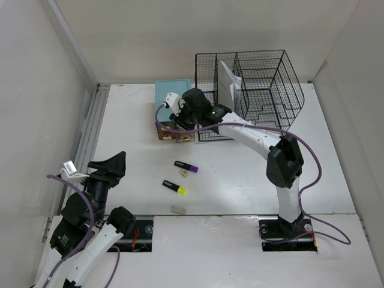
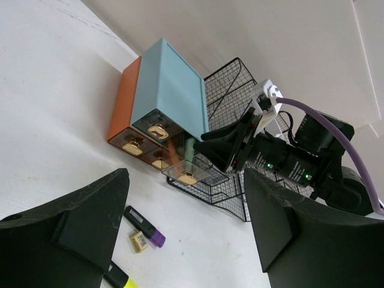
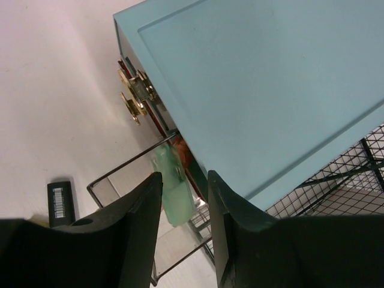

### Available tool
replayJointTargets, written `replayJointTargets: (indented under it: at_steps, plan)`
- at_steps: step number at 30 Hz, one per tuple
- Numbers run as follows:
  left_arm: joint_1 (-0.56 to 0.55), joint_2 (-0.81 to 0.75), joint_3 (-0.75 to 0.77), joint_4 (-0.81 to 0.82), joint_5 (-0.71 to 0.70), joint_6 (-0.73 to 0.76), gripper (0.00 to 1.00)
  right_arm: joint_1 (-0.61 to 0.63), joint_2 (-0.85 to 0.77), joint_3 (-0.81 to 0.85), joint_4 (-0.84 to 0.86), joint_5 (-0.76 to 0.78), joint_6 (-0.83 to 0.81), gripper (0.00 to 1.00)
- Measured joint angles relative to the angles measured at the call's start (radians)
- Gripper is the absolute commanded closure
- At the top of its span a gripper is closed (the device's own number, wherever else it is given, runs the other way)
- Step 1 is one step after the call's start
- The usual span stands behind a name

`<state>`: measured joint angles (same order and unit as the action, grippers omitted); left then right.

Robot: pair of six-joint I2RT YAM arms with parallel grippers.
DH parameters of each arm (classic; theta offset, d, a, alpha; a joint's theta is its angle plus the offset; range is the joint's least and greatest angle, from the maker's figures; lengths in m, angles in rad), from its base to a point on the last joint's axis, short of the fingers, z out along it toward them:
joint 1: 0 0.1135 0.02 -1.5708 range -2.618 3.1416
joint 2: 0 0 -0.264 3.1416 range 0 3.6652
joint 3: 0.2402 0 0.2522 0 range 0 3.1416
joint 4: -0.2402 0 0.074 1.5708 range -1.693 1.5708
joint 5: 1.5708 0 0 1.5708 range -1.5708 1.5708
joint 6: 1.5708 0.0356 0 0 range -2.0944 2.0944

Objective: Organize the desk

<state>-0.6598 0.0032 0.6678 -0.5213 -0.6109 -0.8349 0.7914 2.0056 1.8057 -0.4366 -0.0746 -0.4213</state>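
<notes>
Two grippers, top view: left gripper (image 1: 117,165) hovers over the near-left of the desk (image 1: 252,180), jaws wide, nothing in them; right gripper (image 1: 183,123) at the front of the teal drawer box (image 1: 173,95).
Desk, top view: white, fills the view; black wire-mesh rack (image 1: 264,84) at the far edge, touching the box; purple highlighter (image 1: 186,165) and yellow highlighter (image 1: 174,187) lie mid-desk.
Left wrist view: clear drawer (image 2: 189,171) pulled out at the box's bottom right.
Right wrist view: jaws partly apart over the drawer; pale green item (image 3: 174,192) in the gap; cannot tell if gripped.
</notes>
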Motion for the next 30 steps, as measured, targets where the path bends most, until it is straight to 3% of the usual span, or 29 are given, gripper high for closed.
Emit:
replayJointTargets:
  at_steps: [2,4,5,6,7,11,17,22,26,30]
  plan:
    - [0.0,0.0,0.0,0.0,0.0,0.0,0.25,0.003,0.0,0.0,-0.001,-0.001,0.0,0.58]
    - [0.0,0.0,0.0,0.0,0.0,0.0,0.25,0.007,-0.001,0.0,-0.001,-0.005,0.0,0.66]
    - [0.0,0.0,0.0,0.0,0.0,0.0,0.25,0.009,-0.002,0.0,-0.002,-0.01,0.001,0.75]
    - [0.0,0.0,0.0,0.0,0.0,0.0,0.25,0.009,-0.002,0.0,-0.004,-0.018,0.002,0.95]
    - [0.0,0.0,0.0,0.0,0.0,0.0,0.25,0.009,-0.005,0.0,-0.006,-0.028,0.003,1.0]
    - [0.0,0.0,0.0,0.0,0.0,0.0,0.25,0.007,-0.037,-0.006,-0.029,-0.129,-0.008,1.0]
    - [0.0,0.0,0.0,0.0,0.0,0.0,0.25,-0.013,-0.107,-0.023,-0.1,-0.395,-0.113,1.0]
    - [0.0,0.0,0.0,0.0,0.0,0.0,0.27,-0.032,-0.09,0.002,-0.252,-0.535,-0.238,1.0]
    - [0.0,0.0,0.0,0.0,0.0,0.0,0.27,-0.034,-0.021,0.03,-0.341,-0.559,-0.299,1.0]
    - [0.0,0.0,0.0,0.001,0.0,0.0,0.27,-0.034,0.013,-0.014,-0.322,-0.496,-0.27,1.0]
